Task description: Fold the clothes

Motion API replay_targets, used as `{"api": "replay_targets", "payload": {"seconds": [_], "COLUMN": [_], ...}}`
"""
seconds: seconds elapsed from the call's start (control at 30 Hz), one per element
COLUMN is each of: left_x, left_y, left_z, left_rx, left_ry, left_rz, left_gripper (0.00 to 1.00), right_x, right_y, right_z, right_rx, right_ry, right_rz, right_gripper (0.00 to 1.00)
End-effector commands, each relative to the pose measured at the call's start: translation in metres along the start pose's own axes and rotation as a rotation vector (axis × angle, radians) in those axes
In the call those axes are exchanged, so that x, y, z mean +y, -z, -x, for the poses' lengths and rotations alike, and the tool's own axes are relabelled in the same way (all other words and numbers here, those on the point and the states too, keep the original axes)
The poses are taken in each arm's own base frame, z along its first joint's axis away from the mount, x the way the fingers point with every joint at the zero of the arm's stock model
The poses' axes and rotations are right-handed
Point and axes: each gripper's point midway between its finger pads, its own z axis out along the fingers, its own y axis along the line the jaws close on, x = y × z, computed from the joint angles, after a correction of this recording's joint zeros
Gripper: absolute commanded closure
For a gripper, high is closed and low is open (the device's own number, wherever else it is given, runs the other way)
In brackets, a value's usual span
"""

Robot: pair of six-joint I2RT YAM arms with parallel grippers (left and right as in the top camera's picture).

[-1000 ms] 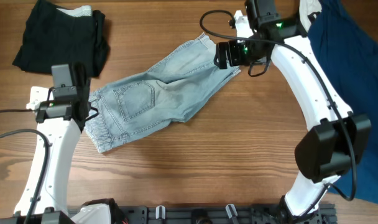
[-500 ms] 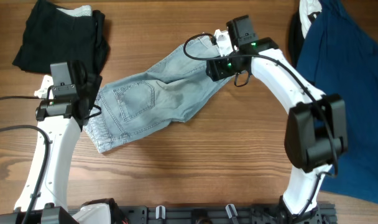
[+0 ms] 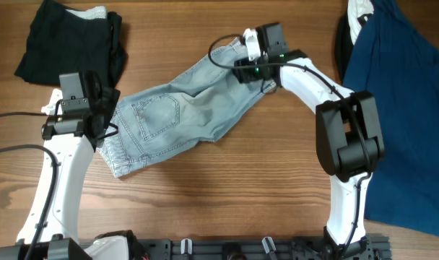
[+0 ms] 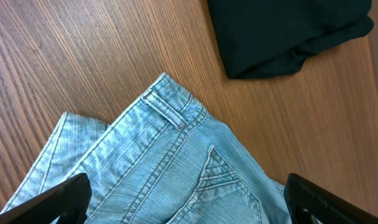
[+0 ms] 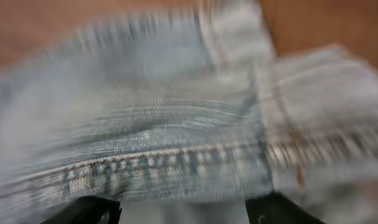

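The light-blue denim pants [image 3: 183,115] lie flat and diagonal on the wooden table, with the waistband at the lower left and the leg hems at the upper right. My left gripper [image 3: 100,119] hovers over the waistband end. In the left wrist view it [image 4: 189,214] is wide open, with the waistband and a stitched pocket [image 4: 176,162] below it. My right gripper [image 3: 242,71] is down at the leg hems. The right wrist view is blurred. Its fingers [image 5: 89,211] stand apart, and a thick denim seam [image 5: 145,124] lies between them.
A black folded garment [image 3: 71,43] lies at the back left, close behind the left arm, and shows in the left wrist view [image 4: 288,31]. A large navy-blue cloth [image 3: 403,94] covers the right side of the table. Bare wood [image 3: 227,195] runs along the front.
My right gripper has swung left from beside the leg onto the leg hems, and its jaws have narrowed. The left arm has barely shifted and the pants lie as before.
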Motion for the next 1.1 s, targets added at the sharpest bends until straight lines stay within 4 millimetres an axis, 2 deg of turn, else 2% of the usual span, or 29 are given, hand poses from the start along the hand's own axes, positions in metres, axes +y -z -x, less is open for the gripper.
{"api": "replay_targets", "payload": {"seconds": [0.0, 0.1, 0.13, 0.2, 0.27, 0.4, 0.47, 0.53, 0.63, 0.7, 0.73, 0.77, 0.8, 0.87, 0.97, 1.07], "left_x": [0.003, 0.004, 0.004, 0.004, 0.004, 0.001, 0.002, 0.002, 0.002, 0.000, 0.000, 0.000, 0.000, 0.001, 0.003, 0.004], "left_y": [-0.008, -0.011, -0.011, -0.011, -0.011, -0.011, -0.011, -0.011, -0.011, -0.011, -0.011, -0.011, -0.011, -0.011, -0.011, -0.010], "left_z": [-0.003, -0.004, -0.004, -0.004, -0.004, -0.007, -0.008, -0.008, -0.008, -0.010, -0.012, -0.012, -0.012, -0.012, -0.014, -0.014], "left_rx": [0.016, 0.021, 0.021, 0.020, 0.019, 0.039, 0.044, 0.045, 0.044, 0.059, 0.066, 0.067, 0.067, 0.069, 0.075, 0.078], "left_ry": [-0.025, -0.027, -0.027, -0.026, -0.027, -0.077, -0.083, -0.083, -0.082, -0.082, -0.081, -0.081, -0.081, -0.082, -0.083, -0.084], "left_rz": [0.023, 0.032, 0.032, 0.030, 0.029, 0.015, 0.016, 0.017, 0.016, 0.008, 0.004, 0.004, 0.004, 0.007, 0.018, 0.023], "left_gripper": [0.00, 0.00, 0.00, 0.00, 0.00, 0.00, 0.00, 0.00, 0.00, 0.00, 0.00, 0.00, 0.00, 0.00, 0.00, 0.00], "right_x": [0.011, 0.020, 0.021, 0.016, 0.000, -0.046, -0.067, -0.078, -0.079, -0.073, -0.069, -0.070, -0.072, -0.072, -0.062, -0.062], "right_y": [0.027, 0.046, 0.049, 0.052, 0.054, 0.075, 0.085, 0.087, 0.079, 0.069, 0.063, 0.058, 0.056, 0.050, 0.036, 0.026], "right_z": [0.072, 0.105, 0.109, 0.102, 0.083, 0.027, -0.003, -0.022, -0.033, -0.039, -0.044, -0.051, -0.056, -0.065, -0.072, -0.081], "right_rx": [-0.164, -0.240, -0.244, -0.201, -0.109, 0.115, 0.216, 0.271, 0.295, 0.307, 0.316, 0.329, 0.333, 0.332, 0.324, 0.325], "right_ry": [-0.004, -0.001, -0.003, -0.019, -0.055, -0.210, -0.372, -0.472, -0.520, -0.548, -0.560, -0.586, -0.622, -0.658, -0.652, -0.667], "right_rz": [0.040, 0.069, 0.072, 0.059, 0.008, -0.088, -0.122, -0.137, -0.132, -0.134, -0.135, -0.178, -0.224, -0.278, -0.276, -0.308], "right_gripper": [0.37, 0.35, 0.35, 0.34, 0.27, 0.03, 0.01, 0.01, 0.04, 0.10, 0.16, 0.23, 0.25, 0.27, 0.26, 0.27]}}
